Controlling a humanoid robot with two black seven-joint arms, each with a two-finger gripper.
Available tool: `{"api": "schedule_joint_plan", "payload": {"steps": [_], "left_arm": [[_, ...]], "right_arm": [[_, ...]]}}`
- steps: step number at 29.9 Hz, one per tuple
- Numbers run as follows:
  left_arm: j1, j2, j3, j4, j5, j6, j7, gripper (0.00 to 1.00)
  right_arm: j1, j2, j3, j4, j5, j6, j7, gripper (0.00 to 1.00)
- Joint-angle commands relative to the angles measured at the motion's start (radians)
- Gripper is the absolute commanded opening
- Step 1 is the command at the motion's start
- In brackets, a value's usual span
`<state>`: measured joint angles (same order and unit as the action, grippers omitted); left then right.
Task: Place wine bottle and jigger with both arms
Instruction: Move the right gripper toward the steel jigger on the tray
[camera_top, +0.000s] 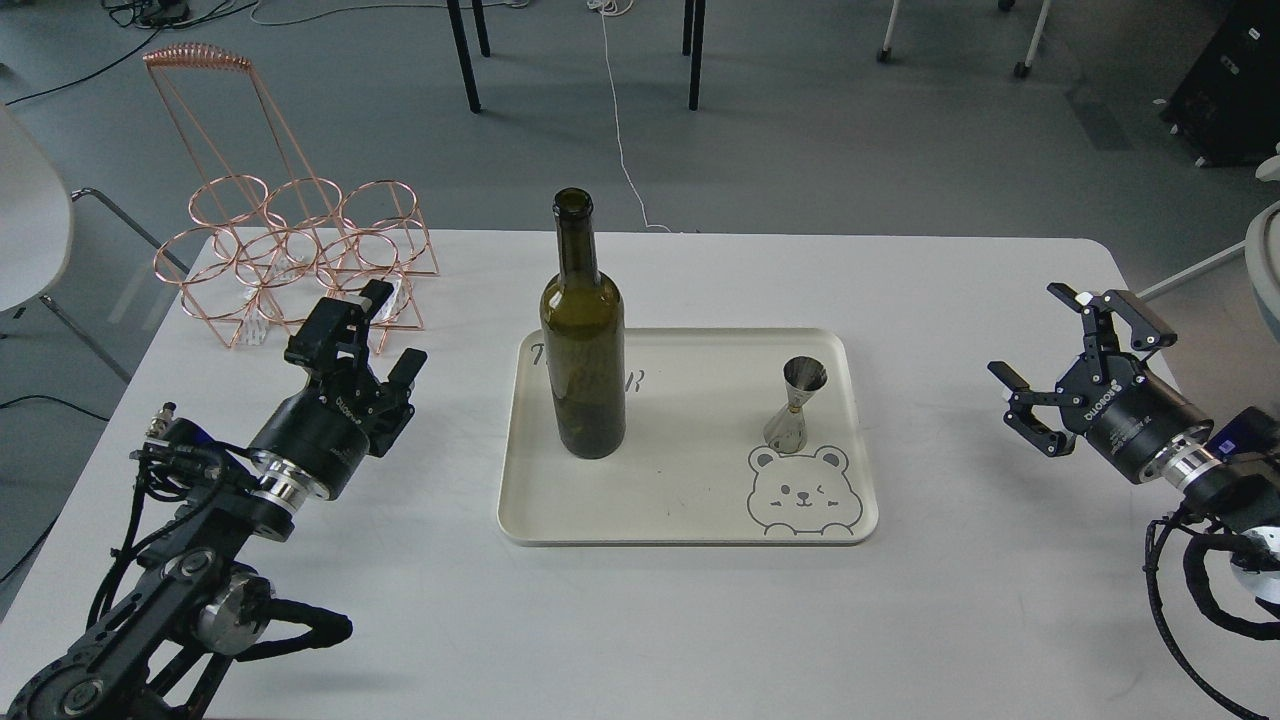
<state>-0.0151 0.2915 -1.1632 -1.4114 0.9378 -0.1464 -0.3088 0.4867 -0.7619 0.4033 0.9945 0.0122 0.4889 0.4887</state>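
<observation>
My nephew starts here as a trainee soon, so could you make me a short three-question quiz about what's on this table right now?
1. True or false: the wine bottle and the jigger both stand upright on the cream tray.
2. Which gripper is nearer the copper wire rack? A) left gripper B) right gripper
3. Fill in: the drawing printed on the tray's near right corner is a ____.

Key
1. True; bottle toward the tray's left side, jigger toward its right.
2. A.
3. Bear face.
</observation>
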Motion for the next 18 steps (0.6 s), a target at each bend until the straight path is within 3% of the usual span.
{"api": "schedule_joint_plan", "payload": {"steps": [1,12,18], "left_arm": [[0.018,0.000,0.010,-0.006,0.004,-0.004,-0.053,0.98],[0.011,0.029,-0.009,0.005,-0.002,0.007,-0.085,0.98],[0.006,0.075,-0.006,0.003,-0.010,-0.002,-0.167,0.98]], "right_arm": [[0.000,-0.014,0.009,0.001,0.000,0.000,0.000,0.99],[0.004,-0.019,0.054,0.015,-0.047,0.000,0.000,0.99],[0.007,-0.085,0.084,0.142,-0.534,0.000,0.000,0.99]]}}
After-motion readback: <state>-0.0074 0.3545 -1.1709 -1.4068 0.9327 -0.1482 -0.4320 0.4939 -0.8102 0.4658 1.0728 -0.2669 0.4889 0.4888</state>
